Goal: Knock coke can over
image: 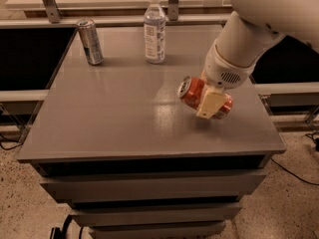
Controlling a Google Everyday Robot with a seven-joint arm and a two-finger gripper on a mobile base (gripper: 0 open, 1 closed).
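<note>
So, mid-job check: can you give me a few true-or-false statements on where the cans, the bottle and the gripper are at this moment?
1. The coke can stands upright on the table. False: it is tipped far over, its silver top facing left.
2. The gripper is over the right part of the table, shut on the coke can. True.
3. The water bottle stands upright near the far edge. True.
4. The silver can lies on its side. False: it stands upright at the far left corner.
5. The water bottle touches the coke can. False: bare tabletop separates them.
</note>
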